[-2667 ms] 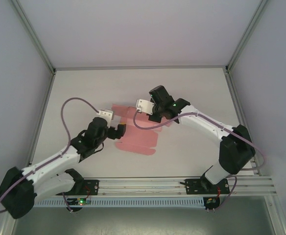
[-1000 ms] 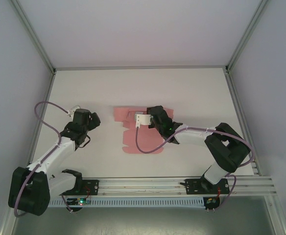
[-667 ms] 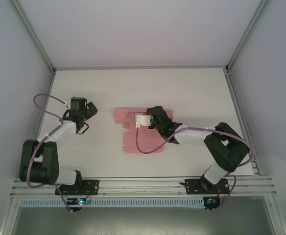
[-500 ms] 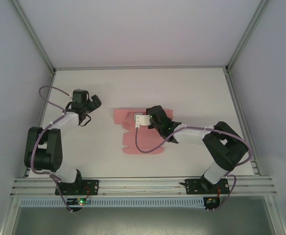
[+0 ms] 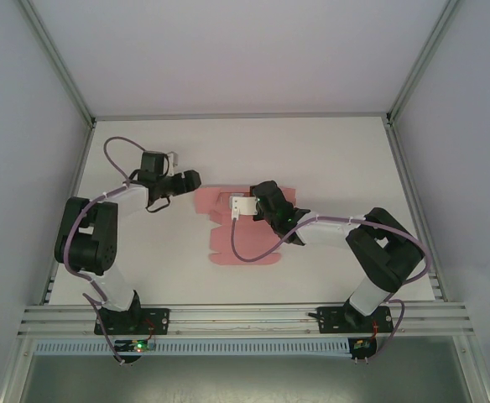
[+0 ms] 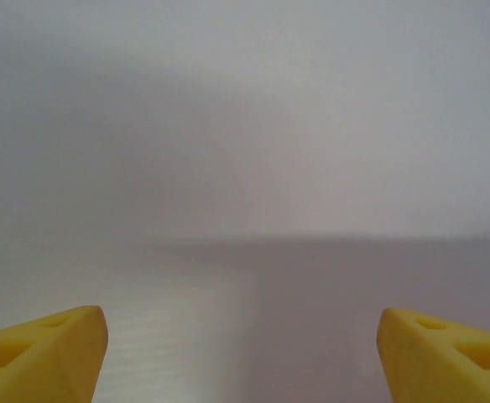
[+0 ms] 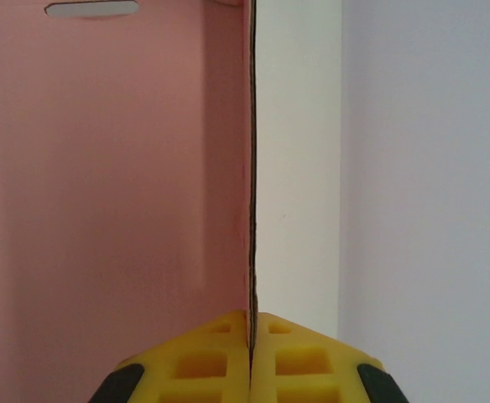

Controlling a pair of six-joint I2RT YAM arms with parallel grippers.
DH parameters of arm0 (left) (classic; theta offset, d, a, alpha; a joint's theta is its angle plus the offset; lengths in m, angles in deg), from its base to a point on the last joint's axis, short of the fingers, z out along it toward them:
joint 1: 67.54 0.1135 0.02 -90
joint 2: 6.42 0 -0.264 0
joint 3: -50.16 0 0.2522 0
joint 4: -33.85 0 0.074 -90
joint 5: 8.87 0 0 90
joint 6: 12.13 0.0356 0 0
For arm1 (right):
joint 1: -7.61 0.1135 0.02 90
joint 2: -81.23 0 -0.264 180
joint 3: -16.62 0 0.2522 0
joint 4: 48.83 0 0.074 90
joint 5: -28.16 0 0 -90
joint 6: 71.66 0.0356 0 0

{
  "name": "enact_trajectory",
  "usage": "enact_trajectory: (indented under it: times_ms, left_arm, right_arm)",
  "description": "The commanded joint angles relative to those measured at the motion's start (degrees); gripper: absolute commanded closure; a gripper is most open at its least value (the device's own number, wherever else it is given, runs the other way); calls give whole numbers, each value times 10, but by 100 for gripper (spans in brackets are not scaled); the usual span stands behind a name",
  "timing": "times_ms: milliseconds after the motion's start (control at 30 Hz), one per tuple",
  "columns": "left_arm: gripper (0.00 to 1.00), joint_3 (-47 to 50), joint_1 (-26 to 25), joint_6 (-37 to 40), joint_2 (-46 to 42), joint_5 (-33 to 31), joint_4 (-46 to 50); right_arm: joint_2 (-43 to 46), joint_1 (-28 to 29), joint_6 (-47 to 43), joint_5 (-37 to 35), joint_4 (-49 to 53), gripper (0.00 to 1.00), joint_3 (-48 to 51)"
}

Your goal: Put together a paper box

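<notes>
The paper box (image 5: 210, 200), a flat die-cut sheet of thin matte pink card with flaps and a slot, lies mid-way across the white table (image 5: 337, 151). The right gripper (image 7: 251, 336) is clenched on its thin edge; the left gripper (image 6: 241, 353), yellow fingers spread wide, grasps nothing over the table's left half

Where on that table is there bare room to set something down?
Free: the far strip of table between the paper box and back wall, and the far right corner. Crowded: the middle, around the box, left claw and right claw.
</notes>
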State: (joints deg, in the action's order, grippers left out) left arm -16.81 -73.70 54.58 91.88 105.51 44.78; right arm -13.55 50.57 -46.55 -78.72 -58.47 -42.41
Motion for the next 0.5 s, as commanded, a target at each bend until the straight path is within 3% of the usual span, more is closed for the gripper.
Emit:
enact_trajectory:
  times_ms: [0, 200, 467]
  left_arm:
    - [17, 38, -11, 21, -24, 73, -32]
    - [20, 97, -17, 4, -57, 184, -118]
    - [21, 112, -43, -23, -80, 208, -130]
  right_arm:
    - [-3, -1, 11, 8, 11, 100, -12]
    - [-9, -1, 16, 2, 21, 100, -16]
    - [-12, -1, 21, -8, 24, 100, -17]
